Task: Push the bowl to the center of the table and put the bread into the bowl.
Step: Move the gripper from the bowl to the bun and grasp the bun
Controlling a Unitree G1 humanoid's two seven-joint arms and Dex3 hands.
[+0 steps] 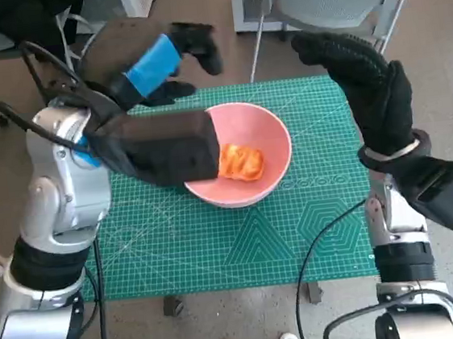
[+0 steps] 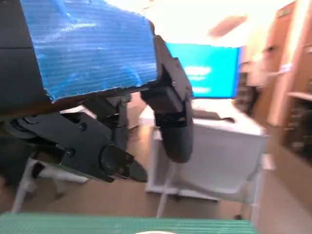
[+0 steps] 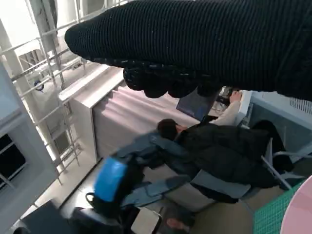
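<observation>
A pink bowl (image 1: 268,137) sits near the middle of the green cutting mat (image 1: 218,243), and an orange-brown piece of bread (image 1: 240,162) lies inside it. My left hand (image 1: 159,63) hovers above the mat's far left side, raised over the bowl's left, fingers spread and holding nothing; in the left wrist view its fingers (image 2: 173,126) hang apart in the air. My right hand (image 1: 358,75) is lifted at the mat's far right corner, fingers extended, empty. In the right wrist view the glove (image 3: 204,44) fills the top and a sliver of the bowl's rim (image 3: 304,209) shows.
Chair legs (image 1: 258,49) and a grey chair stand beyond the table's far edge. A person in dark clothes (image 3: 219,156) sits in the right wrist view. White cabinets (image 2: 209,151) stand behind. Black cables hang near both forearms. Feet show at the table's near edge.
</observation>
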